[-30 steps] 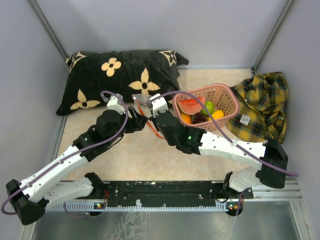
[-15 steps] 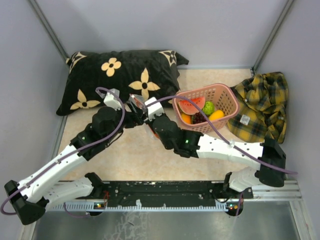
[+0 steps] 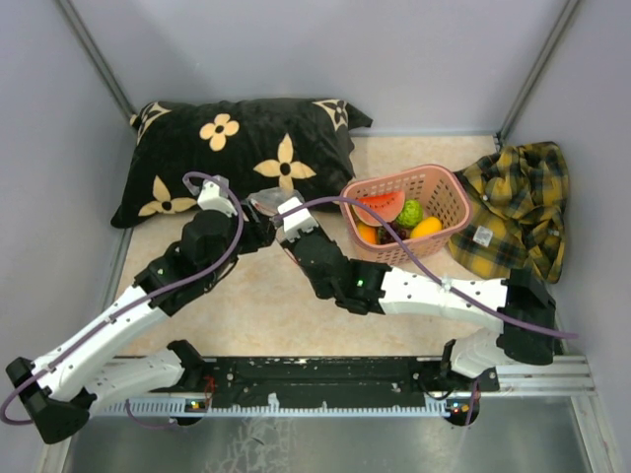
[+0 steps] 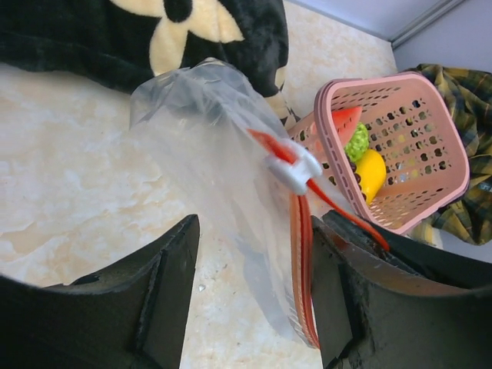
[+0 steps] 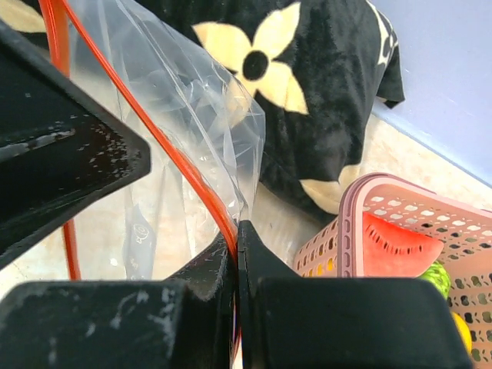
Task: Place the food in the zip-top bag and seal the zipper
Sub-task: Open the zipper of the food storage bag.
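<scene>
Right wrist view showed the right gripper [image 5: 237, 240], its jaws clamped together on the zipper [image 5: 165, 146]. The zipper was a thin red-orange strip edging the clear, crinkled zip-top bag [image 5: 192, 100]. Left wrist view added a small white slider [image 4: 292, 171] on that strip. It also showed the left gripper [image 4: 257, 238], jaws spread wide with the bag hanging between them over the mottled beige worktop [image 4: 61, 154]. Top external view hid most of the bag behind both wrists, beside a black plush pillow [image 3: 246, 148] with cream flowers. The food sat outside the bag, in a perforated pink plastic basket [image 4: 430, 115]: a red watermelon slice [image 4: 346, 121], a bumpy green fruit [image 4: 356, 142] and a smooth yellow piece [image 4: 370, 173]. A rumpled plaid shirt [image 3: 518, 207] lay against the basket.
</scene>
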`<act>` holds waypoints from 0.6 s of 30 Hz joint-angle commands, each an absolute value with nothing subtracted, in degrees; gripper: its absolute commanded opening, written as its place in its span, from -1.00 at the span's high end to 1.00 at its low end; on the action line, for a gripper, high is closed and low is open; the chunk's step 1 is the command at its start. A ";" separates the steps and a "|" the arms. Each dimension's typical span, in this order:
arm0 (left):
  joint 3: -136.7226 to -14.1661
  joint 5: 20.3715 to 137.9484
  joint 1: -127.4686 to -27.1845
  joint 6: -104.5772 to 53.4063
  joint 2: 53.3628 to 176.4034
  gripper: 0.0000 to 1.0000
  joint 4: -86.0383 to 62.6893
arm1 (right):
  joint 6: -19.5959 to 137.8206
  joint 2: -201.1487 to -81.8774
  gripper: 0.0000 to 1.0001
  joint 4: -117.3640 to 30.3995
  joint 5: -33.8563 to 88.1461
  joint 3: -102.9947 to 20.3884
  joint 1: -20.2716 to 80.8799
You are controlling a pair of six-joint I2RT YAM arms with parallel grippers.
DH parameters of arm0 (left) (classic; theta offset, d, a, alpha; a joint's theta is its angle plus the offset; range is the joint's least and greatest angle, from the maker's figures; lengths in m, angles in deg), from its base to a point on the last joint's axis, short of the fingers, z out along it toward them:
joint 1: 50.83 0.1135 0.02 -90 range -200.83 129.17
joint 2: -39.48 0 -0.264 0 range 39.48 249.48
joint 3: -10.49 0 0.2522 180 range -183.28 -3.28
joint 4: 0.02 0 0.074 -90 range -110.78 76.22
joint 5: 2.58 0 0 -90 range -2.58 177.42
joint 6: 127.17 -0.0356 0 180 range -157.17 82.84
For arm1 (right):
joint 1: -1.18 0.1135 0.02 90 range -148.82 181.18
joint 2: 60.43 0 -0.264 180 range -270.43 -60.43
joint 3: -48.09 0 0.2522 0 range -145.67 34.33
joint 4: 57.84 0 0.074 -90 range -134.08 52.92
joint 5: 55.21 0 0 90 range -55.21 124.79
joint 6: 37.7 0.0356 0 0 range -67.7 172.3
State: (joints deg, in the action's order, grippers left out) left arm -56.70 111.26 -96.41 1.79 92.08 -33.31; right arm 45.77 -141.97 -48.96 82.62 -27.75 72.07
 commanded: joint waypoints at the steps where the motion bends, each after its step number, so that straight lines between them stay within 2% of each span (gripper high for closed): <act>1: -56.27 112.29 -96.26 1.58 90.01 -0.23 -36.69 | 45.04 -141.90 1.00 -53.47 86.04 -31.48 72.64; 10: -53.17 112.28 -96.21 2.80 88.30 -0.10 -39.86 | 46.64 -141.84 1.00 -53.59 86.02 -31.77 72.65; 18: -50.17 105.85 -96.25 5.45 88.76 -0.10 -34.84 | 50.75 -142.80 1.00 -52.27 85.06 -33.08 72.55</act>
State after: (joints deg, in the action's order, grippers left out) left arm -51.20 109.53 -96.41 3.78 88.78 -38.03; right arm 47.22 -142.38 -49.62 84.26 -28.58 72.07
